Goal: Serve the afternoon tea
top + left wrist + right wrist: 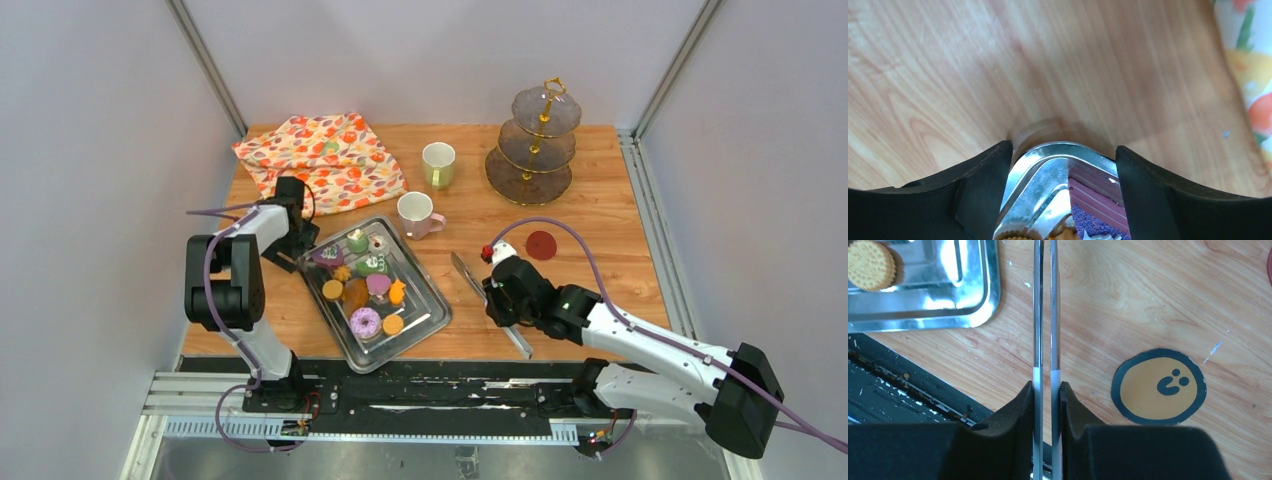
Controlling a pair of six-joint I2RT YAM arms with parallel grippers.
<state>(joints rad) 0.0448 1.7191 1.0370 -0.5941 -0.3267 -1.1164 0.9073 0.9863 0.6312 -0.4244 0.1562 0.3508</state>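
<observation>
Along the tray's (432, 306) diagonal length the pastries (356, 294) are ranged; its corner is straddled by the left gripper (1063, 150), grip unclear. Tongs (467, 272) are clamped by the right gripper (1046, 390).

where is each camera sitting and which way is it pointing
top external: above and behind the bases, facing down over the table; both arms show.
left wrist: on the left arm, facing down at a tray corner between the black fingers of the left end effector.
right wrist: on the right arm, looking along the tongs clamped in the right end effector, table below.
shared: top and right wrist views both show tongs, tray and a round cookie.
</observation>
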